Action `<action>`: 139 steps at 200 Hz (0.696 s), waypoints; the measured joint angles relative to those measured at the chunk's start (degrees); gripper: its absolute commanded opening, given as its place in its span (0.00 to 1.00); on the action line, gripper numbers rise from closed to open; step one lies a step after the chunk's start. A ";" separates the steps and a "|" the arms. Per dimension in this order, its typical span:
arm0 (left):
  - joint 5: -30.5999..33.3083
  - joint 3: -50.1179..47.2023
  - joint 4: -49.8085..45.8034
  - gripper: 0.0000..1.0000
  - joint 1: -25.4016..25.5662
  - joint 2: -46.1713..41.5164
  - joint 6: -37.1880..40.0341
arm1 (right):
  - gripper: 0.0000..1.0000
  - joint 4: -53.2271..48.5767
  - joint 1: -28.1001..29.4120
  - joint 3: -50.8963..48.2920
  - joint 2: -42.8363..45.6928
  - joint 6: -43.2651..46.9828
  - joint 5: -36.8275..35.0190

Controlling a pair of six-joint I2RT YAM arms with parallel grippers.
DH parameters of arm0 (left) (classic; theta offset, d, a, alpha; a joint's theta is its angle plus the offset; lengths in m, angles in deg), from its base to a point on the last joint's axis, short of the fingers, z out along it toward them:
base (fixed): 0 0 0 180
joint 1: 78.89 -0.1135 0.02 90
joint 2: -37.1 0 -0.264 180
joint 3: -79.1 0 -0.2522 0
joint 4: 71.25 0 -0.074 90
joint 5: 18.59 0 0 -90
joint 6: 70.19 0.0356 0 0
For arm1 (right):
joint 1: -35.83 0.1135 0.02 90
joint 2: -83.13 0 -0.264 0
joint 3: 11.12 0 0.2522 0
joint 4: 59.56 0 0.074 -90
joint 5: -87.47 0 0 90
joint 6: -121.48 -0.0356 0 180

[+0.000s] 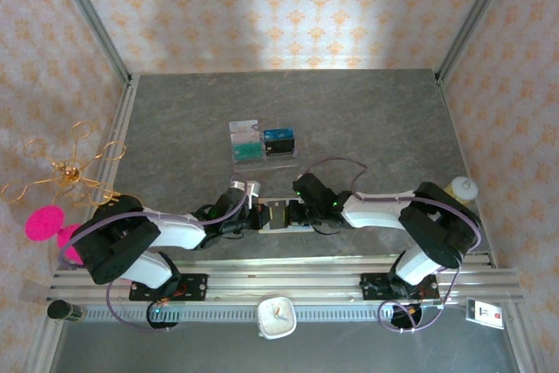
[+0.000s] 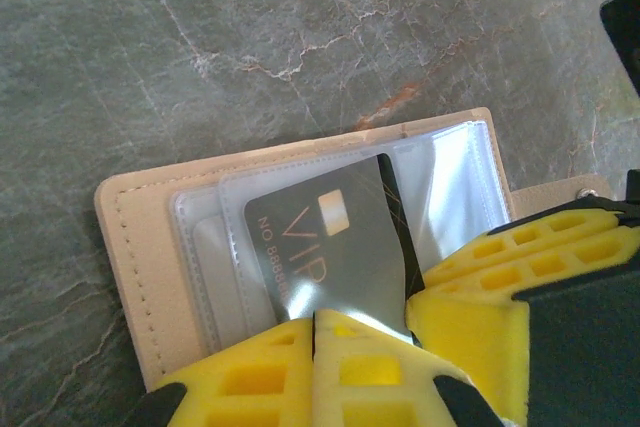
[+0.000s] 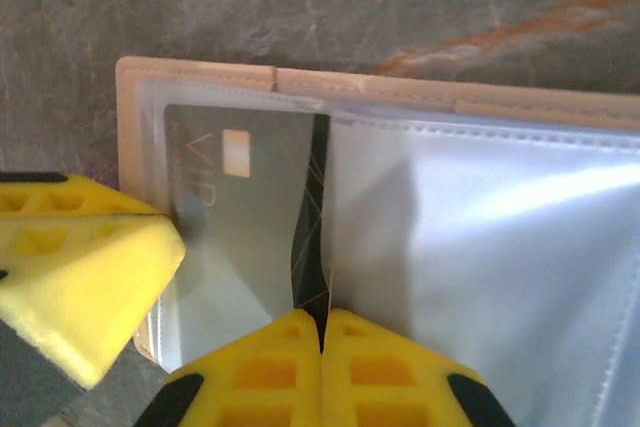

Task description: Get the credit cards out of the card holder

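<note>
yellow-fingered left gripper (image 2: 315, 322) is pinched shut at the left edge of the grey vip card (image 2: 320, 247), sleeved inside the open beige card holder (image 2: 130, 247) at the near edge of the table (image 1: 367, 120). right gripper (image 3: 322, 322) is closed on that card's dark edge. farther back, a clear tray (image 1: 265, 162) carries other cards (image 1: 278, 137).

Grey marbled tabletop (image 1: 175, 120); cream floral wallpaper walls (image 1: 288, 6); aluminium frame posts (image 1: 92, 19).
</note>
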 measured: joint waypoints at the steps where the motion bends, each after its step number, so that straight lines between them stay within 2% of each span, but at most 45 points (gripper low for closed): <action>1: 0.00 0.00 0.00 0.00 0.00 0.00 0.00 | 0.00 0.04 0.00 -0.02 0.00 -0.39 -0.07; 39: -0.44 -0.52 0.17 0.00 -0.26 -0.57 0.00 | 0.00 0.92 0.26 -1.79 2.34 -2.45 -0.52; 91: -0.44 -0.83 -1.27 0.00 -0.26 -1.81 -0.02 | 0.00 0.66 -0.33 -2.67 3.98 -10.34 0.63; 139: -0.57 -1.27 -1.55 0.00 -0.37 -2.51 0.00 | 0.00 -4.02 -0.37 -2.71 7.32 -9.18 -1.66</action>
